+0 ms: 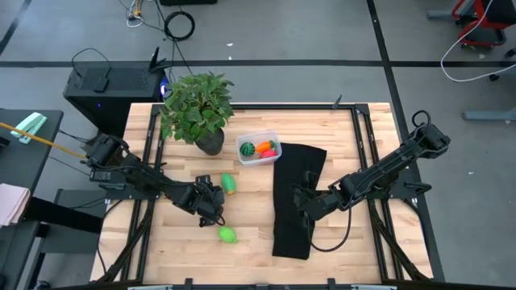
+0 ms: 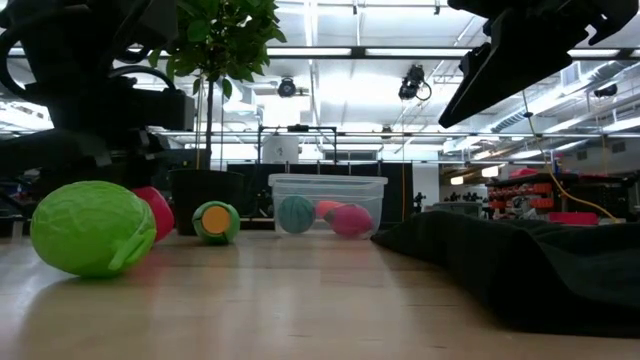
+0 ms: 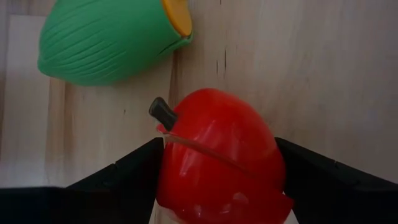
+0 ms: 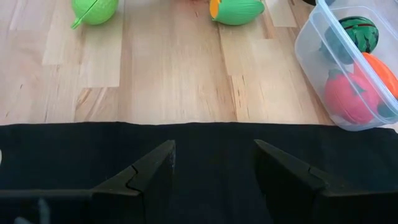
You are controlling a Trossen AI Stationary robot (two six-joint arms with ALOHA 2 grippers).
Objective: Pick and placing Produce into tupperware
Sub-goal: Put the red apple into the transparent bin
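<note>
- Left gripper (image 3: pixel 217 186) sits low on the table around the red produce (image 3: pixel 221 165), a tomato-like piece with a dark stem; fingers flank it on both sides, seemingly touching, so it reads as clamped on the piece. Whether it is lifted off the wood, cannot tell.
- High view: left gripper (image 1: pixel 211 203) is near table centre-left, at about 7 o'clock from the tupperware (image 1: pixel 259 148).
- Tupperware stands at 12 o'clock on the table, just beside the potted plant (image 1: pixel 196 105), with its other side touching the black cloth (image 1: pixel 295 197). Inside: dark green round piece (image 4: pixel 359 32), orange carrot (image 4: pixel 382 68), second red piece (image 4: pixel 348 96).
- Still outside: light green piece with orange end (image 1: pixel 229 183) at 1 o'clock from the left gripper, close by; light green leafy piece (image 1: pixel 228 234) at 5 o'clock from it.
- Right gripper (image 4: pixel 214 165) hovers over the black cloth with its fingers spread apart, holding nothing; idle.
- Step in hand, judged: grasp and carry the red piece to the tub.
- Doing it well: keep the squeeze centred on the round body, since it could slip; lift straight up before heading toward 1 o'clock, passing over the light green piece; clear the tub rim, stay off the plant leaves, release low over the free corner.
</note>
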